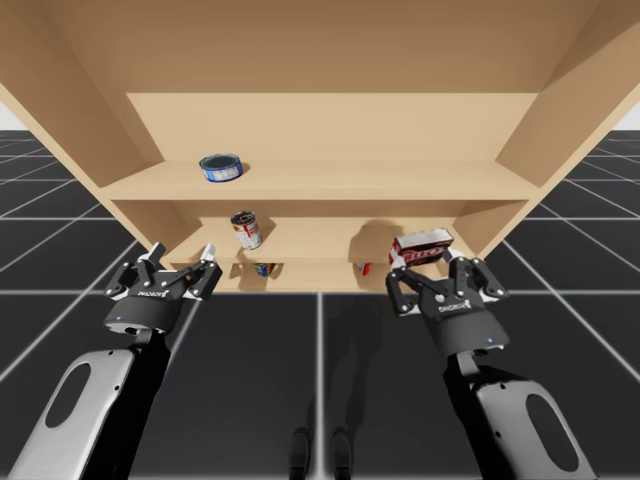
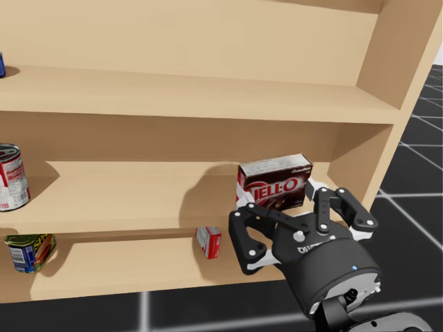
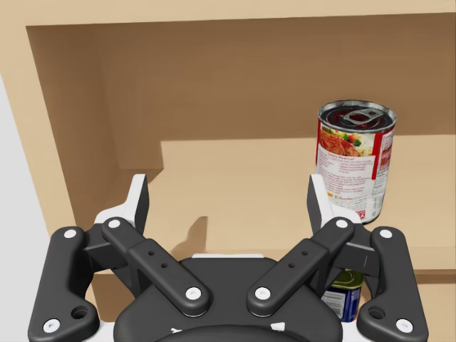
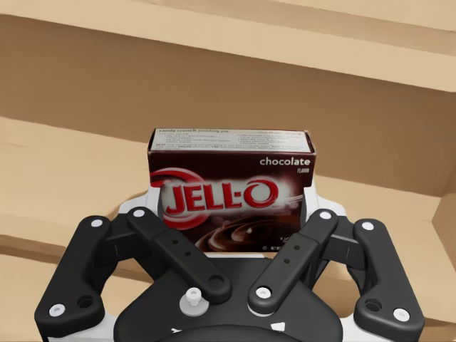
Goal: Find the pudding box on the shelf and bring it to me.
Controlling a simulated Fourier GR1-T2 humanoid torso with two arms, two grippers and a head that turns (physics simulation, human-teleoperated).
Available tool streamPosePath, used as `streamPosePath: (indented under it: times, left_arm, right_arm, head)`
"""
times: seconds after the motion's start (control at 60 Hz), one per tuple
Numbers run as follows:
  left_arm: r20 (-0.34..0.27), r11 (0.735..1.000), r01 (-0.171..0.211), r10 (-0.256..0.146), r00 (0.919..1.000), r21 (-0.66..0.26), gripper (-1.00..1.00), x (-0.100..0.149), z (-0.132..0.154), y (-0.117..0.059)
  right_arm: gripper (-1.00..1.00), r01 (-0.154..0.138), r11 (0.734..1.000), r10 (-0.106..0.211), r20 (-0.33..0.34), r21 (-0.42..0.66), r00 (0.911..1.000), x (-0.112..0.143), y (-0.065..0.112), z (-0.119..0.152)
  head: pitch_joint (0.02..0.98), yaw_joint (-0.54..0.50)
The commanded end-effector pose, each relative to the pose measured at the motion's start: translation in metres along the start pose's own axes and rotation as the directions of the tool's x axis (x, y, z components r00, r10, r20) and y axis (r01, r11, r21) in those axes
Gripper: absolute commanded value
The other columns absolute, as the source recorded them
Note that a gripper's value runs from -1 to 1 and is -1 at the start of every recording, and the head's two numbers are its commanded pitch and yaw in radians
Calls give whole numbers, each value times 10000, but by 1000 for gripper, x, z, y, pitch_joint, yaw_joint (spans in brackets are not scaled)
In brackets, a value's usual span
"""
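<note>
Pudding box (image 4: pixel 231 192), a dark brown rectangular carton with a glossy printed face, stands upright at the front of the middle board of the plain wooden shelf (image 1: pixel 320 180), near its right end. The robot's right gripper (image 4: pixel 231 214) pinches it, one white-padded finger against each narrow side. The left gripper (image 3: pixel 228 192) hangs spread wide with nothing between its fingers, before the same board, where a tall cylindrical metal can (image 3: pixel 355 160) with a red label stands just beyond one finger.
</note>
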Motion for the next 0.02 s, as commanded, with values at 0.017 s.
streamPosePath:
  times: [0.017]
  left_arm:
    - [6, 10000, 4, -4, 10000, 9, -1000, 0, 0, 0]
  right_arm:
    - [1000, -263, 9955, 336, 795, -909, 9963, 22, -13, 27]
  head:
    - [529, -224]
